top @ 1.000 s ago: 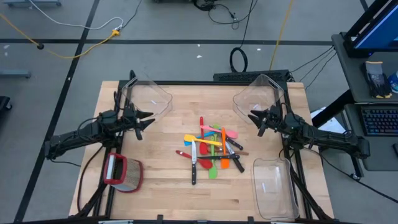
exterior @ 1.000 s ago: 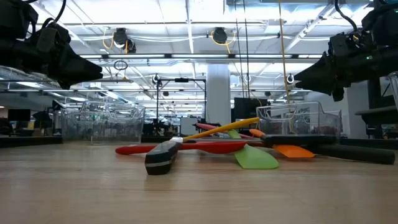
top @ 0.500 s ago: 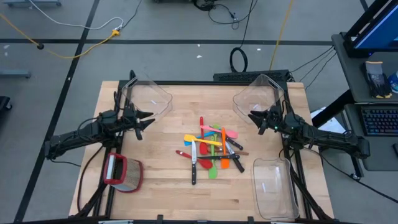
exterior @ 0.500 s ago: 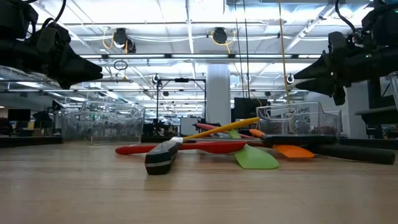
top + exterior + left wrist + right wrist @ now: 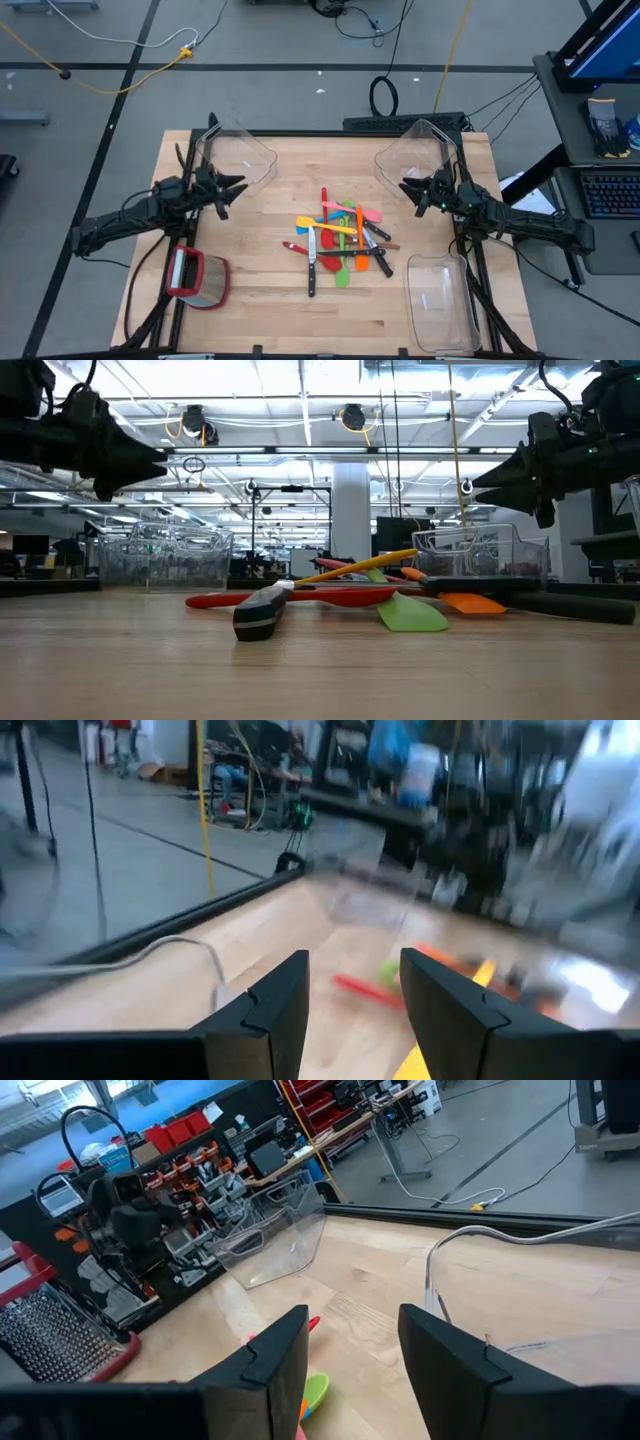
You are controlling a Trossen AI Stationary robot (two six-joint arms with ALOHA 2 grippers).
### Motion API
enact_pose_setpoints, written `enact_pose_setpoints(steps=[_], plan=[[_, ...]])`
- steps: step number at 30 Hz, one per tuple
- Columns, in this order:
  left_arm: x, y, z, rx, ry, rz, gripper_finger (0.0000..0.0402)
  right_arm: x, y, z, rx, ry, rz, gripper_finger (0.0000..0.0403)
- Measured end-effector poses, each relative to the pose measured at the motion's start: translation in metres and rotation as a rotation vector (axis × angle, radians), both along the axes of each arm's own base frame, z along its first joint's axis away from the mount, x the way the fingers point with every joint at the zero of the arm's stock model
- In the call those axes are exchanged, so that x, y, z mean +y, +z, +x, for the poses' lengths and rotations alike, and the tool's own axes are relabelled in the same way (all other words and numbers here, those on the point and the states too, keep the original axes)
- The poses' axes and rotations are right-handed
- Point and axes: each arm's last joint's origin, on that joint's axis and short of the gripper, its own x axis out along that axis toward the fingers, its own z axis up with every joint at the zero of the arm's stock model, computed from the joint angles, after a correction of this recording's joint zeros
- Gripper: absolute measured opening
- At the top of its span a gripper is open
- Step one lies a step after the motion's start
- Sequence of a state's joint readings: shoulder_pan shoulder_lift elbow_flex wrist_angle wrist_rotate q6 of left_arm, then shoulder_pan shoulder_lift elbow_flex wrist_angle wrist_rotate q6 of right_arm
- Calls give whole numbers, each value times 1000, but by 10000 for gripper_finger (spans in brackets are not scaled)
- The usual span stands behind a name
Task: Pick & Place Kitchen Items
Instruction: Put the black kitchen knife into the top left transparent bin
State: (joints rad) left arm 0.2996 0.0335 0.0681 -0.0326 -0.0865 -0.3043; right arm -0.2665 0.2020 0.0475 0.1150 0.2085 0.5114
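Observation:
The kitchen items (image 5: 342, 238) lie in a loose pile at the table's middle: red, orange, yellow, green and pink utensils and black-handled knives, resting flat on the wood and partly on each other. The low view shows the pile (image 5: 380, 598) too. My left gripper (image 5: 235, 189) hovers open above the table, left of the pile, pointing level toward it. My right gripper (image 5: 403, 187) hovers open to the right of the pile, also level. Both wrist views show nothing between the fingers (image 5: 350, 1000) (image 5: 350, 1355).
A clear bin (image 5: 238, 157) stands at the far left and another (image 5: 418, 155) at the far right. A third clear bin (image 5: 440, 300) sits at the near right. A red-rimmed container (image 5: 197, 279) lies near left. Bare wood surrounds the pile.
My left gripper has tipped up a little; its fingers stand differently in the high and low views. My right gripper has kept still. The pile has kept still.

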Motion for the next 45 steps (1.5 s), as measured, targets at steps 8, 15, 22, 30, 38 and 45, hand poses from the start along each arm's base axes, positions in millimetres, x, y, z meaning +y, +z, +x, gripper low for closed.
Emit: enact_pose_setpoints(steps=[8,15,22,30,38,45], plan=[[3,11,-2,-165,120,-90,161,0,0,0,-6,-3,11,153],[0,20,-2,-170,47,59,161,0,0,0,-20,-4,38,153],[-4,52,6,-34,27,131,161,0,0,0,-27,-5,51,153],[-8,92,49,295,-13,84,161,0,0,0,-50,-9,97,153],[-15,113,111,447,-55,-53,161,0,0,0,-50,-8,97,153],[-34,106,159,519,-99,-260,161,0,0,0,-50,-9,97,153]])
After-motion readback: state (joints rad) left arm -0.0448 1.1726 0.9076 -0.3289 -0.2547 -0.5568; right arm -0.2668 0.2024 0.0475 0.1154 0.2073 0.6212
